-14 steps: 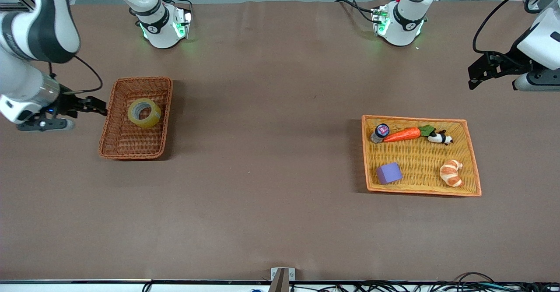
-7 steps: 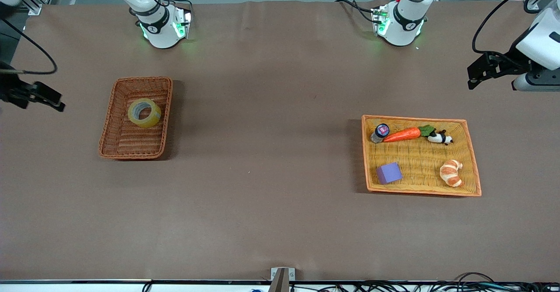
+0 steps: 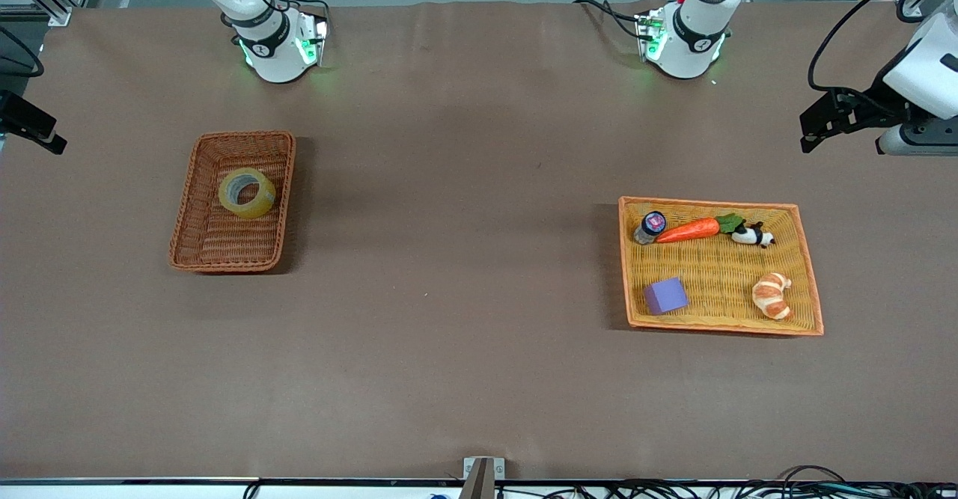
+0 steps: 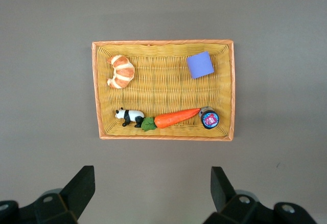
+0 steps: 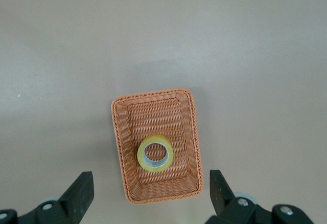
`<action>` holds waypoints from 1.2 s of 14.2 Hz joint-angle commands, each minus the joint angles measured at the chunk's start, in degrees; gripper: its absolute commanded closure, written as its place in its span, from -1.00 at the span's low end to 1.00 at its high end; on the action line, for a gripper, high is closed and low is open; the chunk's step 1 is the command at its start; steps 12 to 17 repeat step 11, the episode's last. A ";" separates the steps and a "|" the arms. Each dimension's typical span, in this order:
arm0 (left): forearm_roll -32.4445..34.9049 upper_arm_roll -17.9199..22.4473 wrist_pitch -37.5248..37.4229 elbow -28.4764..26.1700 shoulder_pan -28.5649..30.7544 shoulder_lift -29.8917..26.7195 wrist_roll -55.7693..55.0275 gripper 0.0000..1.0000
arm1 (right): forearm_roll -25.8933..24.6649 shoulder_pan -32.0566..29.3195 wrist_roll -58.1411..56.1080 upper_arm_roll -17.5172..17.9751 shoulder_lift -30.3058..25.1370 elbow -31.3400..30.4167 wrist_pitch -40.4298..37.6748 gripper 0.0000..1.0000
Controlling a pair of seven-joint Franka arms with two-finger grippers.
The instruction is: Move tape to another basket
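The tape (image 3: 247, 193), a yellowish ring with a grey core, lies flat in the reddish-brown wicker basket (image 3: 224, 243) toward the right arm's end of the table. It also shows in the right wrist view (image 5: 155, 153), inside the basket (image 5: 153, 109). My right gripper (image 3: 34, 123) is high over the table's edge at that end, open and empty, well above the basket in its wrist view (image 5: 150, 196). My left gripper (image 3: 822, 121) waits high over the other end, open and empty (image 4: 152, 188).
A wider orange-yellow woven tray (image 3: 718, 271) toward the left arm's end holds a purple cube (image 3: 665, 295), a carrot (image 3: 688, 230), a croissant (image 3: 772, 295), a panda figure (image 3: 752, 236) and a small bottle (image 3: 650, 227). The tray also shows in the left wrist view (image 4: 163, 91).
My right arm has pulled away from beside the basket, up and out toward the table's end, now mostly out of the front view. The tape and the left arm have not moved.
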 commanded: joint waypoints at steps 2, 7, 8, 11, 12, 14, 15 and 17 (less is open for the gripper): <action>-1.48 -0.17 -0.39 0.50 0.48 -0.34 3.39 -1.00 | 0.02 -0.84 1.01 0.52 1.08 1.05 -0.53 -1.00; -2.98 0.10 -0.56 0.42 0.92 -0.34 3.39 -1.00 | 0.55 -0.84 1.10 0.52 1.08 1.13 -0.27 -1.00; -2.90 0.18 -0.56 0.42 0.92 -0.43 3.39 -1.00 | 0.63 -0.84 1.10 0.60 1.08 1.13 -0.18 -1.00; -2.54 0.10 -0.56 0.42 0.83 -0.43 3.39 -1.00 | 0.55 -0.76 1.10 0.60 1.08 1.13 -0.27 -1.00; -2.54 0.10 -0.56 0.42 0.83 -0.43 3.39 -1.00 | 0.55 -0.76 1.10 0.60 1.08 1.13 -0.27 -1.00; -2.54 0.10 -0.56 0.42 0.83 -0.43 3.39 -1.00 | 0.55 -0.76 1.10 0.60 1.08 1.13 -0.27 -1.00; -2.54 0.10 -0.56 0.42 0.83 -0.43 3.39 -1.00 | 0.55 -0.76 1.10 0.60 1.08 1.13 -0.27 -1.00; -2.54 0.10 -0.56 0.42 0.83 -0.43 3.39 -1.00 | 0.55 -0.76 1.10 0.60 1.08 1.13 -0.27 -1.00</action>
